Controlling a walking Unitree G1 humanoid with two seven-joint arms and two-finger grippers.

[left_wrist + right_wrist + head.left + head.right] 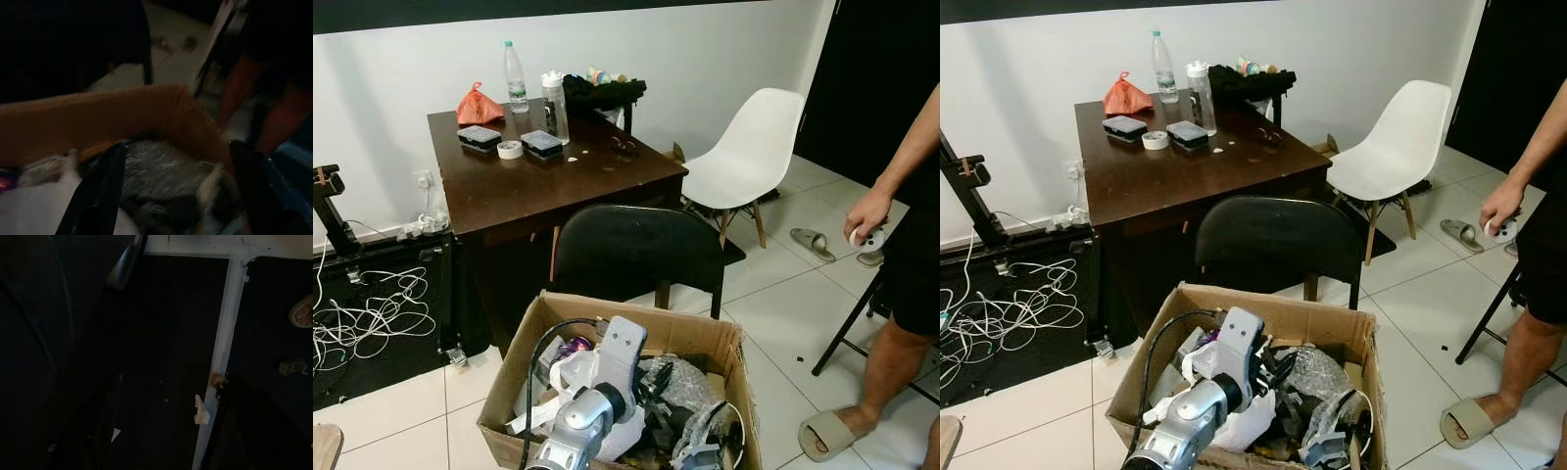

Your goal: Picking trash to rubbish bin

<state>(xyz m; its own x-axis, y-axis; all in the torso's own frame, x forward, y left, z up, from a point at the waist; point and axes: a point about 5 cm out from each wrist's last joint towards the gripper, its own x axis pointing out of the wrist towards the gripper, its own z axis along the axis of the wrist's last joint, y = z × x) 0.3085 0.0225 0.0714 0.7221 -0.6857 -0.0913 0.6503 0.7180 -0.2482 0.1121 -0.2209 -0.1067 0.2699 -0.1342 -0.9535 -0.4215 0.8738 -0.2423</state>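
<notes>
The left gripper [171, 191] hangs inside the cardboard box [705, 338], fingers [95, 196] spread wide over crumpled plastic [161, 171]. Box rim close ahead. Right gripper fingers: cannot tell.

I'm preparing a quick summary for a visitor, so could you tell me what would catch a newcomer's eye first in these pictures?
First, the open cardboard box of trash on the tiled floor at the robot's feet, with the left gripper reaching over crumpled plastic inside it, fingers spread. Behind it stand a black chair and a dark wooden table carrying bottles and small cases. A person in sandals stands on the right, beside a white chair.
</notes>
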